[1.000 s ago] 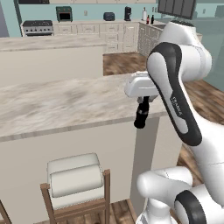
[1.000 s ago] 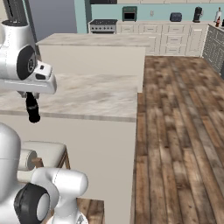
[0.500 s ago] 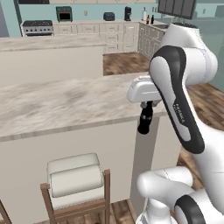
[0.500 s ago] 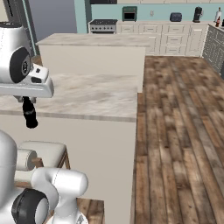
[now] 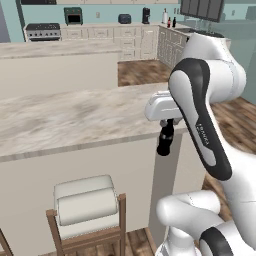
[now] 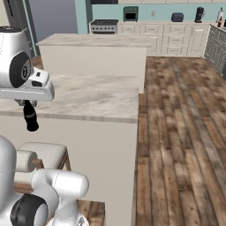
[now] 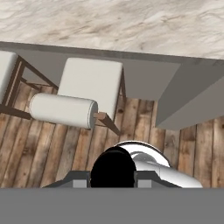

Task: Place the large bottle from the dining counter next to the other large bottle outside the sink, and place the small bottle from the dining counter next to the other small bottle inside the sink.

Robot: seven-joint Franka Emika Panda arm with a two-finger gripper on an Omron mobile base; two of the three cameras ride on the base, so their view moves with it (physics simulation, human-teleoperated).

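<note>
Because it must travel to the sink, I have the claw (image 5: 165, 131) closed on the neck of the small bottle (image 5: 164, 142), hanging upright off the tabletop's (image 5: 75, 112) front edge near its right corner, higher than the stool (image 7: 85, 89) and off to its right.

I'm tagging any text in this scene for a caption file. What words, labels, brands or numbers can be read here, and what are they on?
Arm: a short line of pale lettering runs along its dark band, too small and blurred to read.
Small bottle, held in the shut jaws: no readable label.
Distant bottles on the back counter: any labels too small to read.
Dining counter and stool: no text.
</note>
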